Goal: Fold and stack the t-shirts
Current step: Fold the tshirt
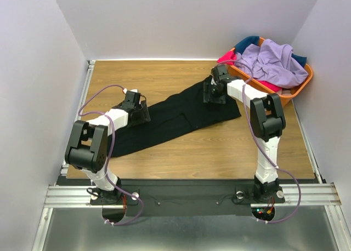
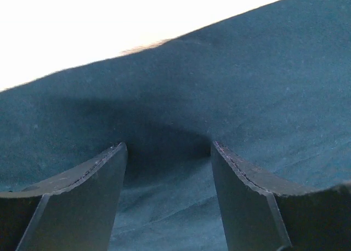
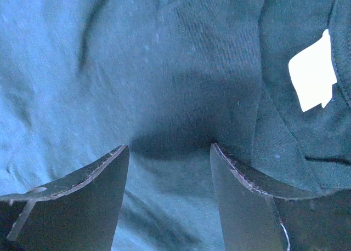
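A black t-shirt (image 1: 175, 119) lies spread in a long band across the wooden table. My left gripper (image 1: 137, 115) is down on its left part, jaws open, tips pressing on the dark cloth (image 2: 230, 86) near its edge. My right gripper (image 1: 215, 93) is down on its far right part, jaws open, tips on the cloth (image 3: 164, 70) beside the collar and white label (image 3: 313, 73). A lavender shirt (image 1: 271, 62), a pink-red shirt (image 1: 227, 58) and a teal shirt (image 1: 248, 43) lie heaped in the orange basket (image 1: 299, 89).
The orange basket stands at the back right corner, close behind my right arm. Grey walls enclose the table on the left, back and right. Bare wood (image 1: 219, 147) shows in front of the shirt and at the back left (image 1: 142, 75).
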